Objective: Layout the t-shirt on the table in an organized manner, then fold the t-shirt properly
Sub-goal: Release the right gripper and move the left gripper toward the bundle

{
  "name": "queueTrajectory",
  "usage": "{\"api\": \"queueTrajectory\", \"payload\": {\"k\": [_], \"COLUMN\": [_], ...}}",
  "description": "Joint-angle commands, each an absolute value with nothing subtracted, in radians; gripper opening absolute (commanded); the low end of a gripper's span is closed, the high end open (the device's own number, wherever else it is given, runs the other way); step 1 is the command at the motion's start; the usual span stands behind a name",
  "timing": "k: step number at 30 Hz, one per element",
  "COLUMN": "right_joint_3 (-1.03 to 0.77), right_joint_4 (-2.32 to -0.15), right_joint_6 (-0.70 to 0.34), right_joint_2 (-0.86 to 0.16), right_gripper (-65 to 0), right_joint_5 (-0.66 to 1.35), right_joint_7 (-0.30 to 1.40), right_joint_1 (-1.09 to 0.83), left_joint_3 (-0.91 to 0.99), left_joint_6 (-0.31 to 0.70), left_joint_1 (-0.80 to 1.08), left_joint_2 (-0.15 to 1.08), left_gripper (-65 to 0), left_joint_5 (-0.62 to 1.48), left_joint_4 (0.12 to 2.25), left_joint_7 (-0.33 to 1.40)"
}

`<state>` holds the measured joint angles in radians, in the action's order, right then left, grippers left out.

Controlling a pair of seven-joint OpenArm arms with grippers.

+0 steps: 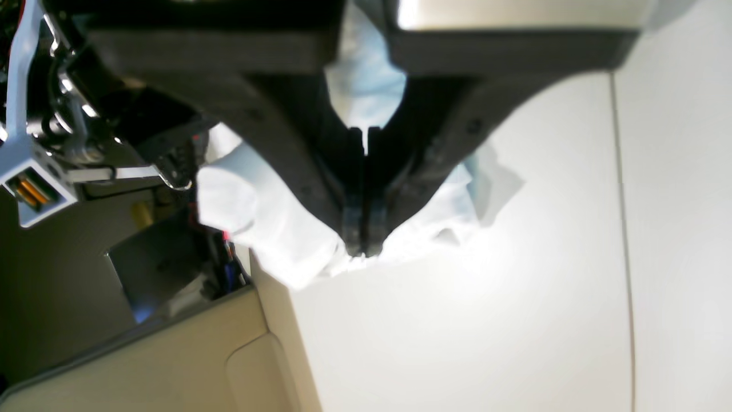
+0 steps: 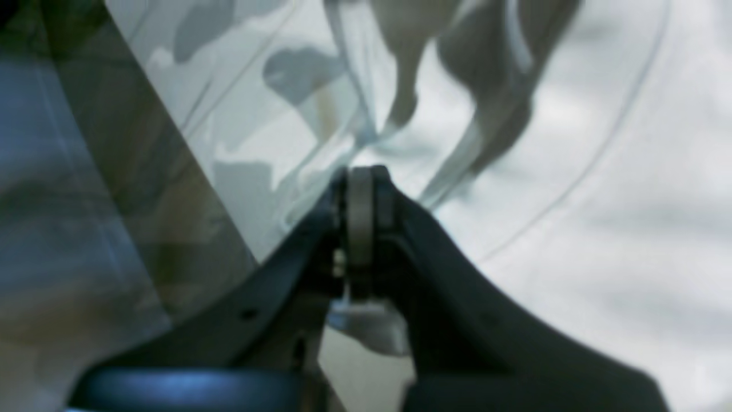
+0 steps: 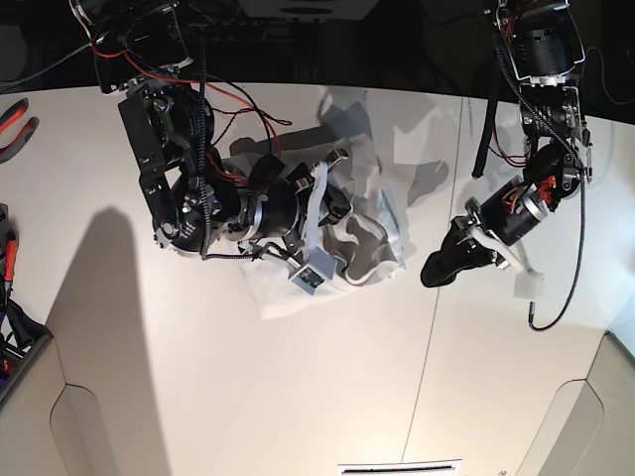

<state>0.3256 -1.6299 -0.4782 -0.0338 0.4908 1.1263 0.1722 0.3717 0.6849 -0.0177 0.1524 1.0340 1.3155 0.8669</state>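
Note:
The white t-shirt (image 3: 382, 198) lies crumpled on the table (image 3: 198, 377), around the centre towards the back. My right gripper (image 3: 337, 208) is over the shirt. In the right wrist view its fingers (image 2: 360, 229) are shut with a strip of thin fabric (image 2: 572, 171) pinched between them, and cloth fills the view. My left gripper (image 3: 434, 272) hangs just right of the shirt's front right edge. In the left wrist view it (image 1: 363, 249) is shut, with the bunched shirt (image 1: 269, 229) showing behind the fingertips. I see no cloth lifted by it.
A thin dark seam (image 3: 435, 337) runs front to back across the table, also in the left wrist view (image 1: 626, 257). Rounded cut-outs sit at the front corners (image 3: 84, 426) (image 3: 595, 397). Red-handled pliers (image 3: 15, 114) lie at the far left edge. Cables hang off both arms.

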Motion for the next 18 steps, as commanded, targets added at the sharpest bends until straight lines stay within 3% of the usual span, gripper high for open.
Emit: {"api": "queueTrajectory", "payload": {"k": [1,12,18], "right_joint_3": [0.322,0.282,0.165], "right_joint_4": [-1.663,-1.879,-1.888], "right_joint_6": [-0.476,-0.476,-0.433], "right_joint_2": [-0.030,-0.030,-0.030], "right_gripper": [-65.0,-65.0,-65.0], "right_joint_5": [0.509,0.483,0.426], "right_joint_7": [1.106,1.056,1.007], "right_joint_1": [0.193,0.191,0.190], "left_joint_3": [0.373,0.373,0.304], "left_joint_6": [0.698,0.698,0.698], "left_joint_1": [-0.046,-0.142,-0.155], "left_joint_2": [0.161,0.161,0.161], "left_gripper": [-65.0,-65.0,-65.0], "left_joint_5": [1.073,1.105,1.210], "left_joint_4": [1.334,1.334,1.334], "left_joint_7": [0.850,0.852,0.962]}}
